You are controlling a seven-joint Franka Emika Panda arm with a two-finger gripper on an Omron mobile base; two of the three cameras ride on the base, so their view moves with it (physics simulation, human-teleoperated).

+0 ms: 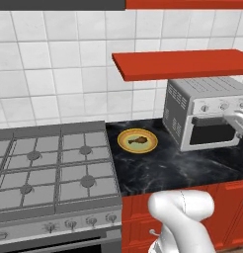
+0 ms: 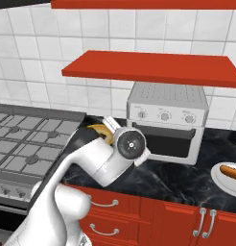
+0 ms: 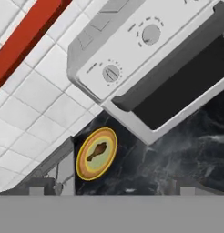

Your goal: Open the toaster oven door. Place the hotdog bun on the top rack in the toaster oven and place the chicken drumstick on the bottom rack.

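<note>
The toaster oven [image 2: 167,117] stands on the black marble counter [image 1: 182,168] against the tiled wall, under a red shelf [image 2: 153,67]. Its door [image 2: 163,141] is shut, the dark glass upright below the row of three knobs [image 2: 164,116]. With the door closed, the racks inside cannot be seen.

The arm reaches forward over the counter, and its wrist hangs just in front of the oven's left side in the right base view. The gripper [image 3: 111,187] looks at the oven front from close by, rolled so the oven appears tilted; its two dark fingertips [image 3: 41,186] stand wide apart at the bottom of the hand view and hold nothing. The door lies ahead of the fingertips, apart from them, with bare counter between.

The chicken drumstick [image 1: 137,140] lies on a yellow plate [image 1: 124,144] on the counter, between the oven and the gas stove [image 1: 54,168], left of the oven. In the hand view the plate sits farther from the fingertips than the door does.

The hotdog bun [image 2: 232,171] lies on a white plate [image 2: 217,178] on the counter to the right of the oven, well apart from the gripper.
</note>
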